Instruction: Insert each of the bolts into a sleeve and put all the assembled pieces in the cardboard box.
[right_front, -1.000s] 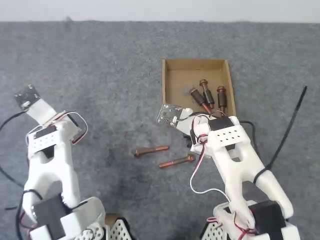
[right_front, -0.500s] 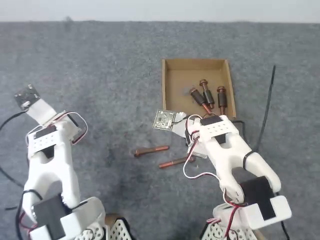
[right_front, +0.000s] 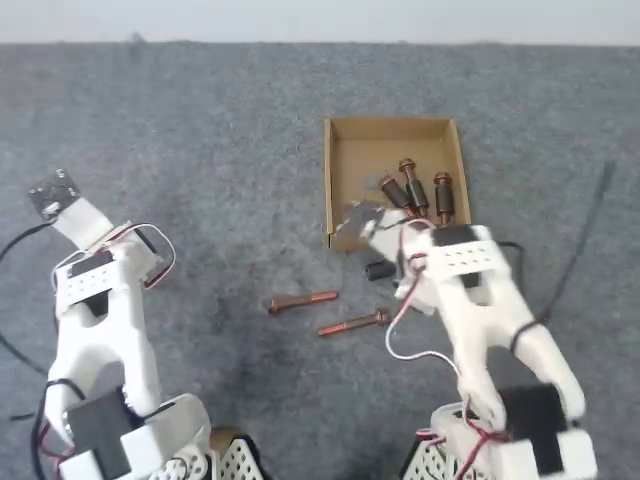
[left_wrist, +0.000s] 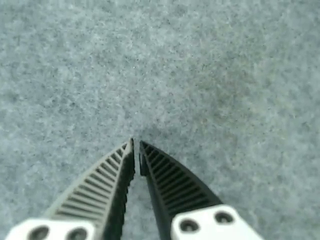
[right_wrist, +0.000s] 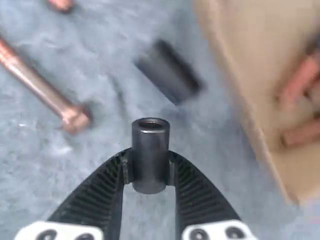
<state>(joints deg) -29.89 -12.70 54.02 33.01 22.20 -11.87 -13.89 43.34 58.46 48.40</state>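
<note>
My right gripper (right_wrist: 150, 162) is shut on an upright black sleeve (right_wrist: 150, 142), held just above the carpet by the cardboard box (right_front: 340, 170)'s near side. A second black sleeve (right_wrist: 170, 77) lies loose just ahead of it. Two copper bolts (right_front: 302, 300) (right_front: 353, 323) lie on the carpet left of the right arm (right_front: 465, 275); the nearer bolt (right_wrist: 42, 85) lies close to the held sleeve. Three assembled pieces (right_front: 420, 195) rest inside the box. My left gripper (left_wrist: 136, 146) is shut on nothing over bare carpet, far left.
Grey carpet covers the whole table. The left arm (right_front: 100, 320) stands at the left, well away from the bolts. A black cable (right_front: 575, 265) hangs beside the right arm. The box wall (right_wrist: 240, 85) rises close beside the right gripper.
The right arm swung left toward the bolts, then back right beside the box. Bolts, box and the left arm have not moved.
</note>
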